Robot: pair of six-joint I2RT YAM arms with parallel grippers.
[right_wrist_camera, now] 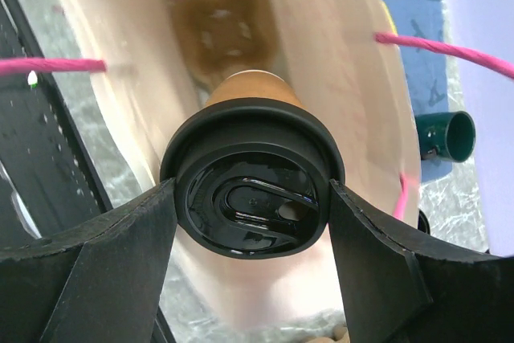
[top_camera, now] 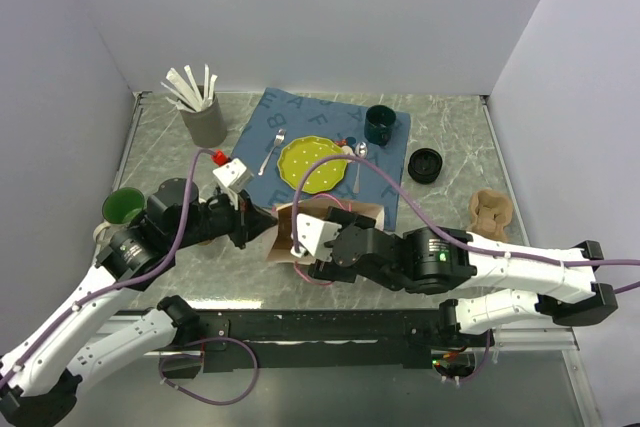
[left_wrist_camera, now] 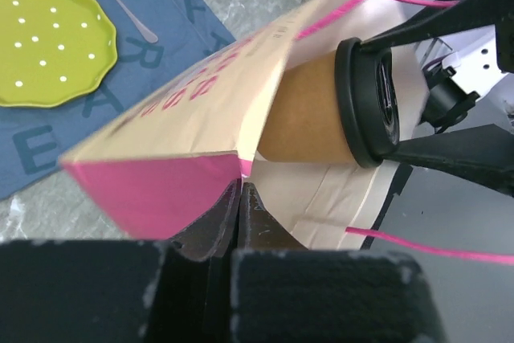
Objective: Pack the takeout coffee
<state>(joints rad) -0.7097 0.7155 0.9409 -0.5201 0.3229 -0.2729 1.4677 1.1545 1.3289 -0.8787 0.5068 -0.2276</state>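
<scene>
The takeout coffee [right_wrist_camera: 245, 90] is a tan paper cup with a black lid [right_wrist_camera: 253, 198]. My right gripper [right_wrist_camera: 251, 198] is shut on the lid rim and holds the cup lying sideways inside the mouth of a paper bag [right_wrist_camera: 337, 46]. In the left wrist view the cup [left_wrist_camera: 309, 114] sits partway inside the bag [left_wrist_camera: 201, 94], lid [left_wrist_camera: 369, 102] outward. My left gripper [left_wrist_camera: 241, 190] is shut on the bag's edge and holds it open. From above, both grippers, left [top_camera: 262, 225] and right [top_camera: 300, 237], meet at the bag [top_camera: 283, 222]; the cup is hidden there.
A blue placemat [top_camera: 300, 122] carries a green plate [top_camera: 312, 164], cutlery and a dark green mug [top_camera: 380, 125]. A loose black lid [top_camera: 425, 164] and a tan cup carrier [top_camera: 490, 212] lie to the right. A grey holder of sticks [top_camera: 203, 119] and a green mug [top_camera: 122, 207] stand on the left.
</scene>
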